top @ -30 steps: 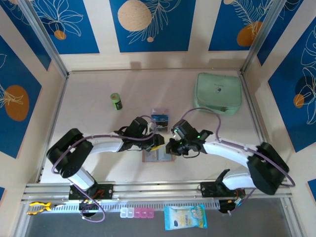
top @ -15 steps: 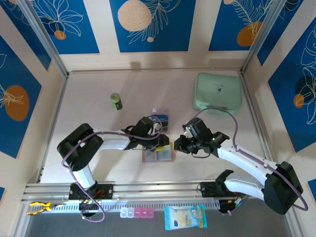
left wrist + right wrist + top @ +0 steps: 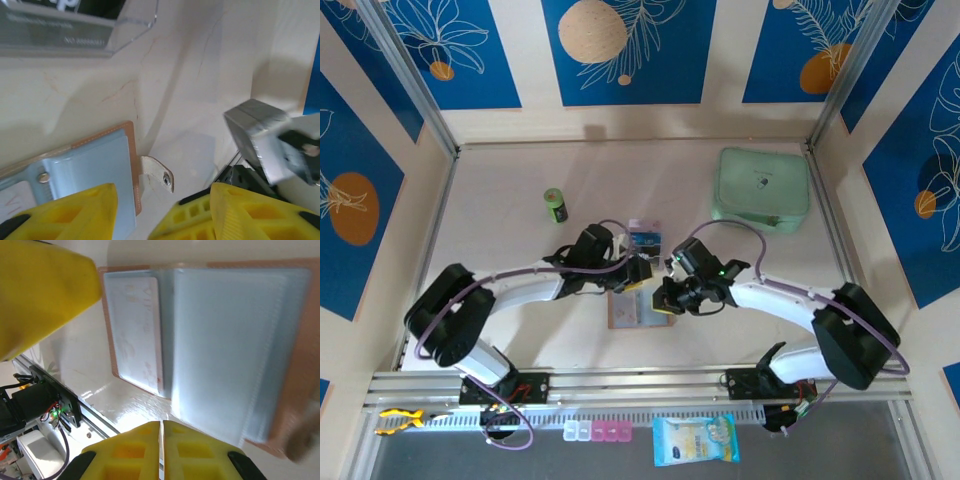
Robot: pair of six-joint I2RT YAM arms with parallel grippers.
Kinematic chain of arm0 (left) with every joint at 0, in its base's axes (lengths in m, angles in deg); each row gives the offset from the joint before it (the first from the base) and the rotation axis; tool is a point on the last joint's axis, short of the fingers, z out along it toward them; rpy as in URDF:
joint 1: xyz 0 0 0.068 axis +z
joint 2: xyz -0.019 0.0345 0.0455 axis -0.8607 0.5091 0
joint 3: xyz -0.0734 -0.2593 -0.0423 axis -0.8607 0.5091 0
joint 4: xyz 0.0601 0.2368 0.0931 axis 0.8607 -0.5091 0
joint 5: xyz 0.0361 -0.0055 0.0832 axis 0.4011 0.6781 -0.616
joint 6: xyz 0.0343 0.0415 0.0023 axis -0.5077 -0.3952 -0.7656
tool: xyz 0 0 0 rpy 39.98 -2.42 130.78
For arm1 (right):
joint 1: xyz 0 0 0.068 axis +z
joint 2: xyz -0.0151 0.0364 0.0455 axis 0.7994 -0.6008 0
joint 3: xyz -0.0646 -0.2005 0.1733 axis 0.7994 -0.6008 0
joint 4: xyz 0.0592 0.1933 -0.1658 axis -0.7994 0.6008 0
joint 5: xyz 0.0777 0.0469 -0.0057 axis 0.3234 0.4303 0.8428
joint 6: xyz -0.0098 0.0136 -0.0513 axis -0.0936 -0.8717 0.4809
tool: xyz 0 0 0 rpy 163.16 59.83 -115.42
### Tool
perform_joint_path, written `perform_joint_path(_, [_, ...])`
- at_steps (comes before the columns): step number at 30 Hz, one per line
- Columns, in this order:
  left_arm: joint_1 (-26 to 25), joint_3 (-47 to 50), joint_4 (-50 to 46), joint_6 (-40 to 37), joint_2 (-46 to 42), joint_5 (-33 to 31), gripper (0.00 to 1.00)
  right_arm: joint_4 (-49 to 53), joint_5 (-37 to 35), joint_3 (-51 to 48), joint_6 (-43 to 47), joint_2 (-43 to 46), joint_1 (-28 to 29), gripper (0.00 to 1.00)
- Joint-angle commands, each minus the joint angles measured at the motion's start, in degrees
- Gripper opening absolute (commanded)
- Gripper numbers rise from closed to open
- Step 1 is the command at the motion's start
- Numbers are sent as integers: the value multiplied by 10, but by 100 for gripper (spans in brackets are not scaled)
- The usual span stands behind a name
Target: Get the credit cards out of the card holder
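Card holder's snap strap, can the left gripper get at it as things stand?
Probably yes. The left gripper is open right by the card holder, its fingers above and short of the snap strap, and nothing covers it.

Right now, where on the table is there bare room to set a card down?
Bare: the far-left table between the green cylinder and the left rail; the strip between the mint-green case and the right arm. Crowded: the centre, where left gripper and right gripper meet at the card holder beside the clear tray.
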Motion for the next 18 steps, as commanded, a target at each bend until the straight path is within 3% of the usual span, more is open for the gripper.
perform_joint_path(1, [12, 25, -48, -30, -27, -4, 50, -29, 33, 30, 9, -38, 9, 10])
perform_joint_path(10, [24, 71, -87, -47, -77, -18, 49, -16, 38, 77, 38, -142, 11, 9])
perform_joint_path(18, [24, 100, -91, -53, -85, -24, 47, 5, 14, 68, 69, -183, -5, 9])
